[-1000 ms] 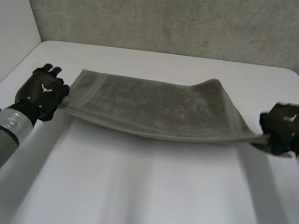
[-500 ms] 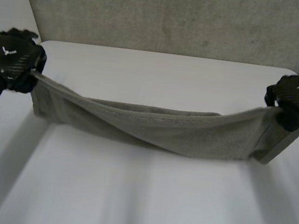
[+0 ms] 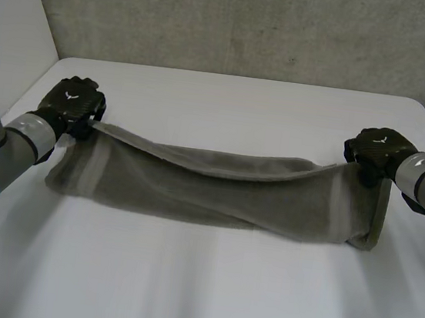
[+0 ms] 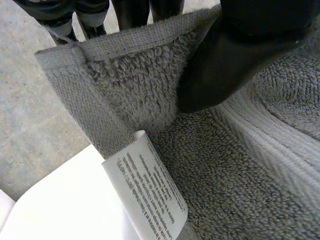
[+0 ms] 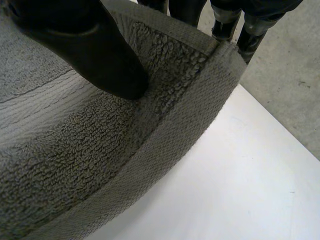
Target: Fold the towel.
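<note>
A grey towel (image 3: 216, 190) stretches across the white table (image 3: 204, 290), its lower part lying on the surface and its far edge held up. My left hand (image 3: 71, 107) pinches the towel's left corner (image 4: 125, 75) between thumb (image 4: 225, 60) and fingers, beside a white care label (image 4: 150, 195). At the other end my right hand (image 3: 376, 152) pinches the right corner (image 5: 185, 60), thumb (image 5: 90, 55) pressed on the terry. The raised edge sags between both hands.
A rough grey wall (image 3: 245, 23) rises behind the table. A pale panel (image 3: 12, 18) stands at the table's left. Bare tabletop lies in front of the towel and behind it.
Both hands lifted the towel's near edge, spread wide, then carried it toward the far side and lowered. The towel now lies doubled over itself in a narrower band.
</note>
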{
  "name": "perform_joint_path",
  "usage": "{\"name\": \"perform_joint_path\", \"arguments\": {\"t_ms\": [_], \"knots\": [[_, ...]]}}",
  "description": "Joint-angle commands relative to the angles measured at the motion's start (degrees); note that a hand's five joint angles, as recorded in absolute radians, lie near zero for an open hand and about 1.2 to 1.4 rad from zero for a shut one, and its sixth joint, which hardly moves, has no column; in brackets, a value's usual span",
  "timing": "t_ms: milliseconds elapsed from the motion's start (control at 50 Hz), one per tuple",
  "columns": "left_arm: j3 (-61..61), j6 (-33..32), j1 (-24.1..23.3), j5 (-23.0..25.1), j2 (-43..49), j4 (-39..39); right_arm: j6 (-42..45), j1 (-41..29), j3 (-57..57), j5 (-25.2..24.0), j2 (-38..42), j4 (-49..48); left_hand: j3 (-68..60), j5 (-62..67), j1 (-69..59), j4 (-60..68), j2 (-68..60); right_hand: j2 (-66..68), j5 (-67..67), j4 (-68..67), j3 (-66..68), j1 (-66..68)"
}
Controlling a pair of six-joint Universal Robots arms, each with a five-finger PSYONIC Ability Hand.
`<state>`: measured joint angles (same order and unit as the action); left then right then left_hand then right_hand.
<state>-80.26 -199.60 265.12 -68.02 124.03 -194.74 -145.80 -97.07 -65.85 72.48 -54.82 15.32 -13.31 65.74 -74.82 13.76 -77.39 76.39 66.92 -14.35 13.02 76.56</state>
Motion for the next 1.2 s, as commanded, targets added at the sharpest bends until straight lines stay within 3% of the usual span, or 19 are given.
{"name": "perform_joint_path", "arguments": {"t_ms": [20,200,380,420,440,460,480,500,520,540,560,580,640,1040,1200], "knots": [[7.23,-0.62,-0.39,-2.38,6.39,2.70,-0.01,-0.66,6.42,0.38,6.20,-0.29,3.31,4.26,-5.18,-3.76,-2.61,3.61,3.08,4.35,-3.02,3.44],[12.94,-7.03,-0.92,-4.14,11.58,6.04,-0.01,-2.16,10.83,1.52,11.48,-2.40,3.31,4.26,-5.18,-3.76,-2.61,3.61,3.08,4.35,-3.02,3.44],[13.47,-8.79,-0.92,-5.02,13.16,6.04,0.26,-2.86,11.01,2.75,12.81,-3.11,3.31,4.26,-5.18,-3.76,-2.61,3.61,3.08,4.35,-3.02,3.44],[13.82,-9.14,-1.01,-5.54,13.51,6.04,0.26,-2.86,11.01,2.75,12.81,-3.81,3.31,-9.77,8.85,-3.76,11.42,3.16,2.64,4.35,-3.02,3.00],[13.82,-9.14,-1.01,-5.55,13.51,6.04,0.26,-2.86,11.01,2.93,12.81,-4.77,3.31,-9.85,8.93,-3.76,11.50,-8.33,-8.85,4.35,-3.02,-8.49],[14.17,-9.23,-1.01,-6.24,13.60,6.04,0.26,-2.95,10.92,3.28,12.81,-5.82,3.31,-17.68,16.75,-3.76,19.33,-16.60,-17.13,4.35,-3.02,-16.77],[14.43,-9.23,-1.10,-7.21,13.60,6.04,0.26,-2.95,10.92,3.28,12.81,-5.83,3.31,-26.91,25.99,-3.76,28.56,-16.69,-17.21,4.35,-3.02,-16.85],[14.43,-9.23,-1.10,-7.22,13.60,6.04,0.26,-2.95,10.92,3.45,12.81,-6.70,3.31,-27.01,26.08,-3.76,28.66,-26.01,-26.54,4.35,-3.02,-26.18],[14.52,-9.23,-1.10,-8.18,13.69,6.04,0.26,-2.95,10.75,3.89,12.81,-7.23,3.31,-38.00,37.08,-3.76,39.65,-41.93,-42.45,4.35,-3.02,-42.09],[14.52,-9.23,-1.10,-8.18,13.69,6.04,0.26,-2.95,10.74,3.90,12.81,-7.24,3.31,-38.11,37.18,-3.76,39.76,-42.09,-42.61,4.35,-3.02,-42.25],[14.61,-9.23,-1.18,-9.14,13.60,6.04,0.34,-2.95,10.66,4.59,12.81,-7.41,3.31,-47.60,46.68,-3.76,49.25,-60.91,-61.43,4.35,-3.02,-61.07],[14.61,-9.32,-1.27,-10.11,13.51,6.13,0.34,-3.03,10.66,5.30,12.81,-7.50,3.31,-56.36,55.43,-3.76,58.01,-66.39,-66.92,4.35,-3.02,-66.56],[14.61,-9.32,-1.62,-11.52,13.08,6.13,0.34,-3.04,10.57,5.92,12.72,-7.59,3.31,-64.51,63.59,-3.76,66.16,-66.39,-66.92,4.35,-3.02,-66.56],[13.56,-9.23,-2.33,-12.84,9.56,6.31,3.86,-3.21,4.06,9.26,6.04,-17.61,3.31,-64.18,63.26,-3.76,65.83,-66.39,-66.92,4.35,-3.02,-66.56],[4.68,-8.70,-1.27,-12.49,1.12,6.66,0.96,-2.51,-7.36,8.38,-7.23,-17.26,3.31,-63.34,62.42,-3.76,64.99,-66.39,-66.92,4.35,-3.02,-66.56]]}}
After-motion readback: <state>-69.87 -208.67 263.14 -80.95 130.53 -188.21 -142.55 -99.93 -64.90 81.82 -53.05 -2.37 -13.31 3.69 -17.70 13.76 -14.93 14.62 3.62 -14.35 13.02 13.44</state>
